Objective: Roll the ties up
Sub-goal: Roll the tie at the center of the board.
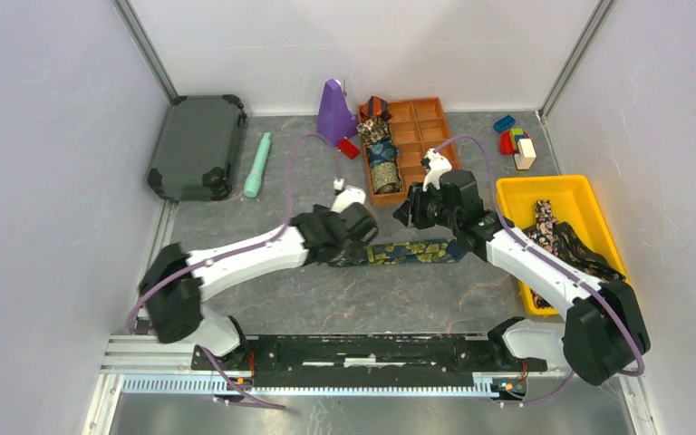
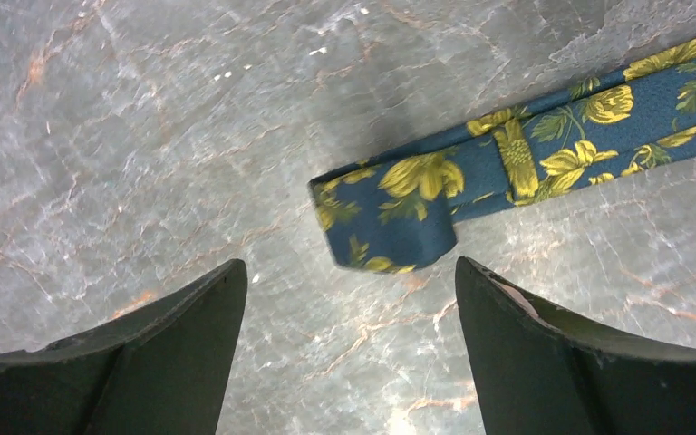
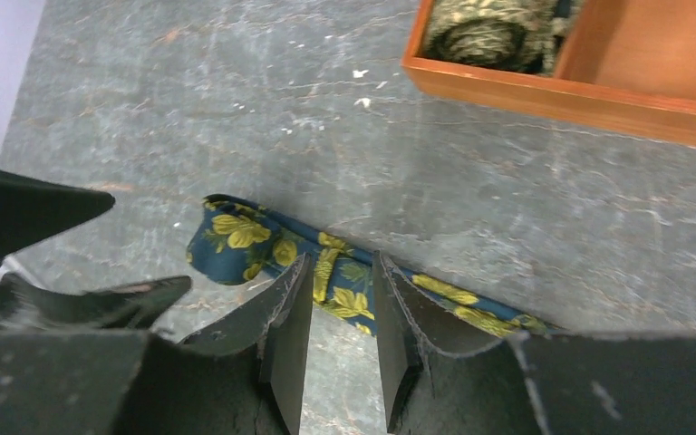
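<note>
A navy tie with gold flowers (image 1: 414, 252) lies flat on the table between the two arms. In the left wrist view its left end (image 2: 390, 213) is folded over on itself, just beyond my left gripper (image 2: 349, 263), which is open wide and holds nothing. My right gripper (image 3: 343, 258) points down at the same tie (image 3: 340, 281), a little to the right of the folded end. Its jaws stand narrowly apart over the fabric and clamp nothing. Rolled ties (image 1: 382, 154) fill the left column of an orange tray (image 1: 426, 127). Loose ties (image 1: 562, 237) lie in a yellow bin (image 1: 544, 184).
A purple object (image 1: 333, 113) and a red block (image 1: 349, 148) sit left of the tray. A mint-green stick (image 1: 257, 165) and a dark case (image 1: 198, 145) lie at the back left. Coloured toy blocks (image 1: 515, 140) stand behind the bin. The tray's front wall (image 3: 598, 95) is close ahead of the right gripper.
</note>
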Robot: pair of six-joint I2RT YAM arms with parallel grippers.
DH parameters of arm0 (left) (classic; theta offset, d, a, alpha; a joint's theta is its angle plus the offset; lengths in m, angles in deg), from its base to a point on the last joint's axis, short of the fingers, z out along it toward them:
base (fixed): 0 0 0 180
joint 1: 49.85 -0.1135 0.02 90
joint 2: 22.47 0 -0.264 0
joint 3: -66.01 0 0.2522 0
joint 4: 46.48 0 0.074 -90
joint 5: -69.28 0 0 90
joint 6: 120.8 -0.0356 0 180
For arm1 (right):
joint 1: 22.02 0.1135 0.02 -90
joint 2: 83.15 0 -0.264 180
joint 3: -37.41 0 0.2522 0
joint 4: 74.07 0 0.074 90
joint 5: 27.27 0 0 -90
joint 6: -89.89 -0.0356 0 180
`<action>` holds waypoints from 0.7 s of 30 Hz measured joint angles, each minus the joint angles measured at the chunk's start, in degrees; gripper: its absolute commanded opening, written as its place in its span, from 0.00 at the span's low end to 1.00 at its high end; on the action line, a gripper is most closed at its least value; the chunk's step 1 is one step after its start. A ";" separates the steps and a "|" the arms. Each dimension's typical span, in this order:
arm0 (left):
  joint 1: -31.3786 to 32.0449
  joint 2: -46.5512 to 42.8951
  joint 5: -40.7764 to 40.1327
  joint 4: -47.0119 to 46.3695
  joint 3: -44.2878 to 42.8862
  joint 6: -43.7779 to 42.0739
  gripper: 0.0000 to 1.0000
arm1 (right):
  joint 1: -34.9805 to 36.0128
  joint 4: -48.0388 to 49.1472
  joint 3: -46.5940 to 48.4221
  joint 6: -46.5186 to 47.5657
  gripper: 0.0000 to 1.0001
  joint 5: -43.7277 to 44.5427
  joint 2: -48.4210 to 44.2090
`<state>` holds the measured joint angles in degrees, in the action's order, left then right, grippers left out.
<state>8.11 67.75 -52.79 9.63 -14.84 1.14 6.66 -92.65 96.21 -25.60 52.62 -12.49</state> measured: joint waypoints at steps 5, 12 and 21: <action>-6.56 -16.59 6.82 -6.71 12.37 0.04 0.84 | 1.64 1.33 1.88 -0.20 0.35 -6.67 4.04; -17.44 -28.79 16.79 -13.62 25.49 0.11 0.83 | 10.58 4.63 6.25 -2.29 0.31 -11.85 12.00; -23.21 -32.65 23.30 -18.51 31.34 0.13 0.80 | 16.33 8.09 11.26 -6.32 0.26 -12.63 21.97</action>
<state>-15.11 35.09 -29.49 -8.88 16.51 1.27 22.99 -84.56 107.46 -31.92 39.98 9.47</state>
